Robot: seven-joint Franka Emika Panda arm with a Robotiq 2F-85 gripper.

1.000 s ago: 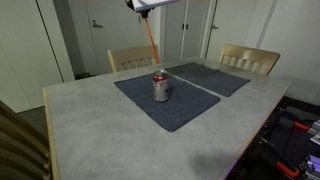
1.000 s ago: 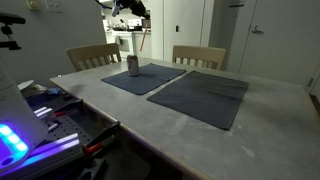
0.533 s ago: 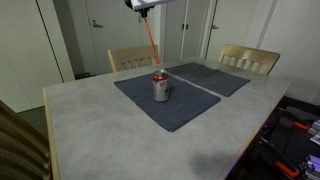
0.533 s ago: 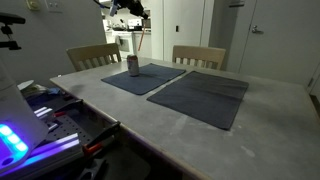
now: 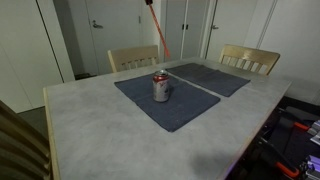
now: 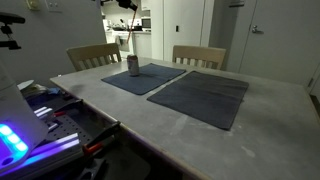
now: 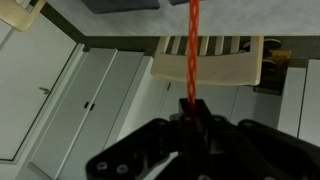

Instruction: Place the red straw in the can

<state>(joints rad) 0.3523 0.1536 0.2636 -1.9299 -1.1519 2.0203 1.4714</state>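
Observation:
The red straw (image 5: 158,32) hangs slanted high above the table, with its lower end above and behind the can. The can (image 5: 160,87) is silver with a red top band and stands upright on a dark mat; it also shows in an exterior view (image 6: 133,66). My gripper (image 7: 190,112) is shut on the straw's end, and in the wrist view the straw (image 7: 192,45) runs away from the fingers. The gripper sits at the top edge of an exterior view (image 6: 124,5) and is almost out of frame in the other.
Two dark grey placemats (image 5: 168,100) (image 5: 215,77) lie on the pale table (image 5: 90,130). Two wooden chairs (image 5: 132,58) (image 5: 250,58) stand at the far side. Lit equipment (image 6: 30,130) sits beside the table edge.
The gripper has risen almost out of the top of one exterior view, lifting the straw with it. The straw's lower end has swung right and sits higher. The can has not moved.

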